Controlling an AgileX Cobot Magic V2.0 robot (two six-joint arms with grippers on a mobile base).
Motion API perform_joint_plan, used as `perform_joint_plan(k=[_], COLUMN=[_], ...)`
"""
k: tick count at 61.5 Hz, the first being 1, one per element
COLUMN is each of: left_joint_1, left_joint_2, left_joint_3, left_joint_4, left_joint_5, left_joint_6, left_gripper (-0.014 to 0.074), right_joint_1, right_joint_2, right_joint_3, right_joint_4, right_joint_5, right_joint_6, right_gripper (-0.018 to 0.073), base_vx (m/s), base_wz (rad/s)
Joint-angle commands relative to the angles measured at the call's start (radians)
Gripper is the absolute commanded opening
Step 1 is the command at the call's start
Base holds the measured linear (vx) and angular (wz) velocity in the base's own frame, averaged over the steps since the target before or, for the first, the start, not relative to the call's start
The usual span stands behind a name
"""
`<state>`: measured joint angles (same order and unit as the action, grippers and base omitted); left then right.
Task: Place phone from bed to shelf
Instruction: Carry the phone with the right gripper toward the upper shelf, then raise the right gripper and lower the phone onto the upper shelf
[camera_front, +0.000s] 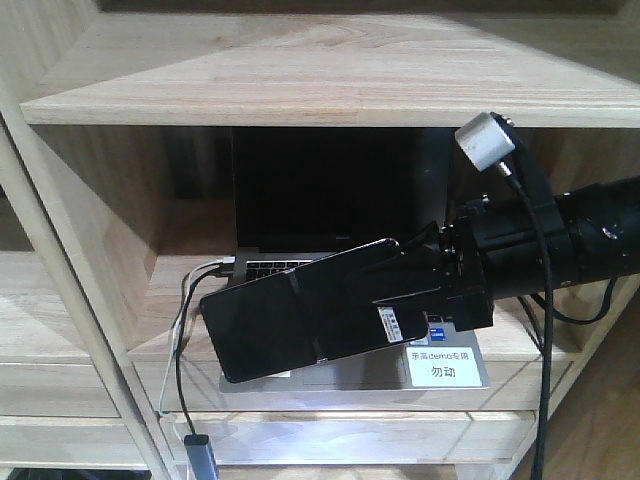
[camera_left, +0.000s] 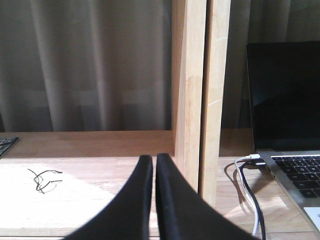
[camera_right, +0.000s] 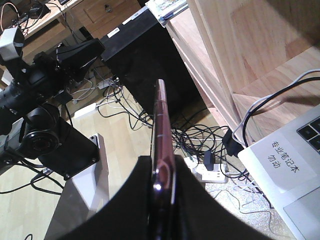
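The right arm (camera_front: 600, 235) is a thick matte black tube ending in a blocky black wrist, with a small silver-grey box (camera_front: 487, 140) mounted on it and a thin black cable (camera_front: 545, 340) trailing from that box. The left arm (camera_right: 47, 75) is black as well, with a round joint (camera_right: 34, 145) and its own silver box (camera_right: 10, 44). The left gripper (camera_left: 154, 159) has two smooth black fingers (camera_left: 172, 200), curved and tapering to narrow tips

Right gripper (camera_right: 162, 200) pinches the phone (camera_right: 161, 130); left gripper (camera_left: 154, 172) closed.

Oak shelf (camera_front: 155, 330) bears open laptop (camera_front: 320, 190), cables (camera_left: 248, 192).
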<state>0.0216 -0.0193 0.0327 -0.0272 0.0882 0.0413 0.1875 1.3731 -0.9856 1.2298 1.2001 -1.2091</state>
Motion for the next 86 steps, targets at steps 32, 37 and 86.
perform_joint_plan(k=[32,37,86], left_joint_1=[0.003,0.003,0.003], left_joint_2=[-0.006,-0.006,-0.006], left_joint_3=[-0.025,-0.025,-0.025], left_joint_4=[-0.01,-0.01,-0.01], left_joint_5=[-0.072,-0.072,-0.072], left_joint_6=[-0.009,-0.009,-0.009], left_gripper=[0.0001,0.0001,0.0001], right_joint_1=[-0.002,-0.002,0.022], right_joint_2=[-0.033,-0.033,0.146], right_joint_3=[-0.153,-0.208,-0.776], right_joint_4=[0.093,0.093,0.103], right_joint_5=[0.087,0.087,-0.163], right_joint_6=[0.042,0.075,0.156], right_gripper=[-0.0002,-0.0002,-0.0002], base_vx=[0.0,0.0,0.0], base_wz=[0.0,0.0,0.0])
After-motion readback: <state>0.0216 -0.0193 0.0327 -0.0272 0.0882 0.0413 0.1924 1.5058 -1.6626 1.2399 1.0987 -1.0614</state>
